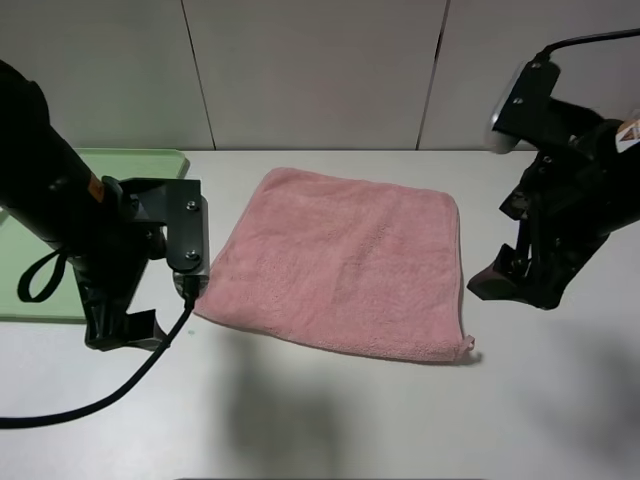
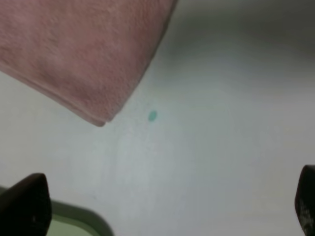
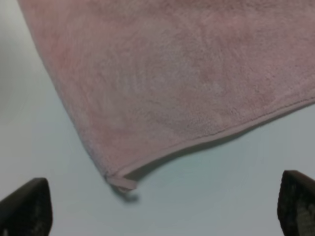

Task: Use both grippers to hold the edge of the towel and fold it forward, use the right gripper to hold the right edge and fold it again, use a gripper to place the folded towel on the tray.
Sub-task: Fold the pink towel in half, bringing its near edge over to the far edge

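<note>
The pink towel (image 1: 345, 260) lies spread flat on the white table, its loop tag at the near right corner (image 1: 468, 344). My left gripper (image 1: 122, 330) hovers just left of the towel's near left corner, open and empty. My right gripper (image 1: 512, 282) hangs beside the towel's right edge, also open and empty. The left wrist view shows a towel corner (image 2: 74, 54) ahead of the wide-apart fingertips (image 2: 24, 204). In the right wrist view the towel (image 3: 182, 73) and its tagged corner (image 3: 122, 183) lie ahead of the spread fingertips (image 3: 27, 206). The light green tray (image 1: 140, 162) sits at the far left, partly hidden behind the left arm.
A black cable (image 1: 110, 390) trails from the left arm across the near left of the table. A small green speck (image 2: 152, 116) marks the table near the towel corner. A corner of the tray (image 2: 74, 221) shows beside the left fingertip. Pale wall panels stand behind the table.
</note>
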Action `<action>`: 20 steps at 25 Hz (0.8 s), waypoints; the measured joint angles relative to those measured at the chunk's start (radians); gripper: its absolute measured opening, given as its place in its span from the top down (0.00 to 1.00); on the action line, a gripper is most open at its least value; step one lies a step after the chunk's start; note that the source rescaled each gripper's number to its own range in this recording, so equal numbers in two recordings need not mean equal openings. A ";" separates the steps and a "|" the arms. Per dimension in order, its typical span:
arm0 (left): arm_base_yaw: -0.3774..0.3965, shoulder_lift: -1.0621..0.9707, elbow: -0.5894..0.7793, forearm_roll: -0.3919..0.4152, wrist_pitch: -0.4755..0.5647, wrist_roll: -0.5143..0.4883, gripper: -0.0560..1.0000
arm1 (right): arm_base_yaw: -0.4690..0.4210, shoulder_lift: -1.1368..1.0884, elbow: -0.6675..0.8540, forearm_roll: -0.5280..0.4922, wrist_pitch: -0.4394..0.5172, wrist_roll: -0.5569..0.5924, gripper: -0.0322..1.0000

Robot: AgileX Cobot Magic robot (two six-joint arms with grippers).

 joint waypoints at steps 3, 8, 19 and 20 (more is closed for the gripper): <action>0.000 0.015 0.000 -0.001 0.003 0.000 0.00 | 0.020 0.062 -0.001 -0.010 -0.013 -0.001 0.00; 0.000 0.020 0.000 -0.001 -0.020 0.003 0.00 | 0.026 0.177 -0.001 -0.020 -0.021 -0.026 0.00; -0.012 0.138 0.000 -0.001 -0.062 0.166 0.01 | 0.026 0.330 0.000 -0.021 -0.092 -0.132 0.00; -0.012 0.153 0.000 -0.001 -0.062 0.195 0.01 | 0.026 0.339 0.000 -0.021 -0.100 -0.139 0.00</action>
